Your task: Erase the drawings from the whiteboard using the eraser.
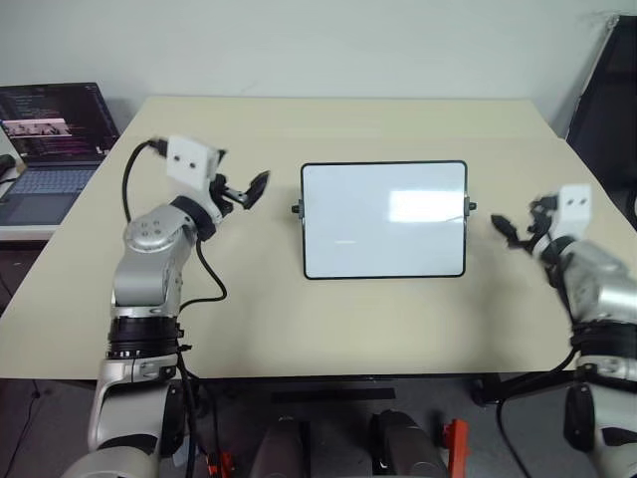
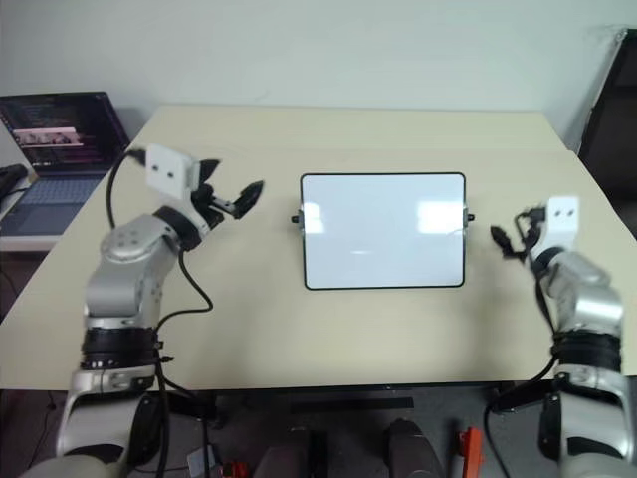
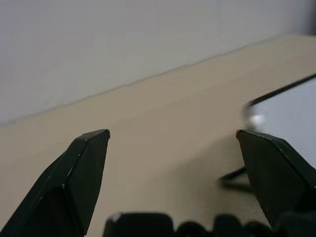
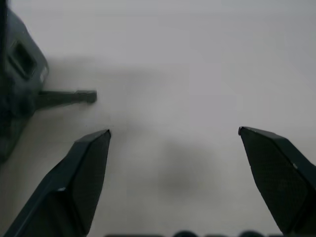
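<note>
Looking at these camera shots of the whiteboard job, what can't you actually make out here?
- Glossy white black-framed whiteboard: a bright glare patch covers part of it in both eye views, so any faint marks there are unreadable; the left wrist view cuts it off at the edge.
- Dark-screened laptop: cropped by the edge of the eye views, its screen text too small.
- Open, empty right gripper: the dark object beside it in the right wrist view is blurred, unidentifiable.
</note>
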